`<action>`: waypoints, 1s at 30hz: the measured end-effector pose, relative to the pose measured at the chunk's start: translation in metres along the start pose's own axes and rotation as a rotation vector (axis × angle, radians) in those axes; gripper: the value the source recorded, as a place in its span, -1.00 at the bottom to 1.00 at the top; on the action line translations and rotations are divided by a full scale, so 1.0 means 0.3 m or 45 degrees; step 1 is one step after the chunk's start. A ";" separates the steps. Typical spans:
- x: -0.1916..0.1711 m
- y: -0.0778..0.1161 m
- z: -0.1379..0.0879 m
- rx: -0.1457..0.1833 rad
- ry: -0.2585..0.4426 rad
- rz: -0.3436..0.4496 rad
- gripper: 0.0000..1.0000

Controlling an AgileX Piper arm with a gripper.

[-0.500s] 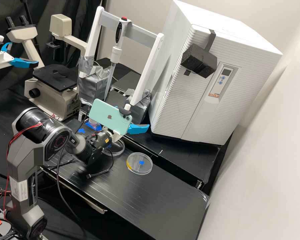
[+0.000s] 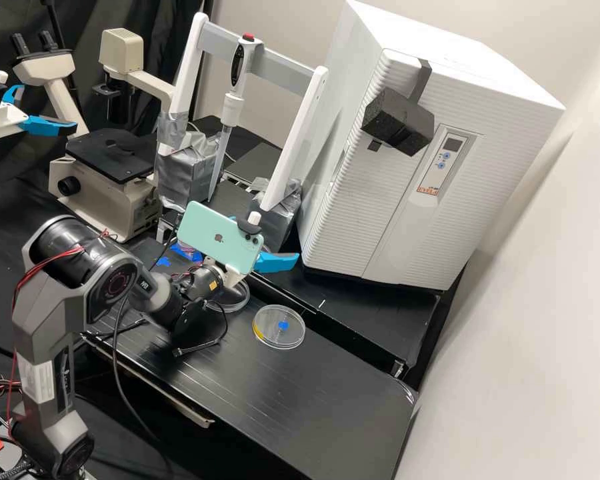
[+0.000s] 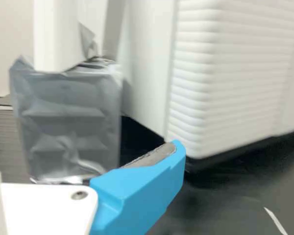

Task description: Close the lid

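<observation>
High view: fingers [image 2: 279, 262] apart mid-frame, clear dish [image 2: 271, 335] lower centre, round clear piece [image 2: 245, 299] just beside; closing looks undone!

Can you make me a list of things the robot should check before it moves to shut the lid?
1. Blue fingers open with nothing in them: ok.
2. Dish with the blue dot lying flat on the black bench: ok.
3. Second clear round piece in plain sight: not ok, the arm partly covers it.
4. Which clear piece is the lid: cannot tell.
5. Fingers at the blue-dotted dish: not ok, they look raised, near the white machine.
</observation>
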 end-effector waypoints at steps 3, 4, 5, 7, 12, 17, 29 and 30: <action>-0.052 0.021 0.016 0.027 0.034 0.048 1.00; -0.075 0.032 0.025 0.038 0.048 0.071 1.00; -0.093 0.038 0.033 0.044 0.059 0.084 1.00; -0.127 0.052 0.051 0.042 0.073 0.101 1.00; -0.231 0.103 0.114 0.072 0.021 0.144 1.00; -0.321 0.152 0.172 0.100 -0.066 0.201 1.00; -0.399 0.172 0.239 0.108 -0.181 0.218 1.00; -0.401 0.170 0.242 0.112 -0.184 0.219 1.00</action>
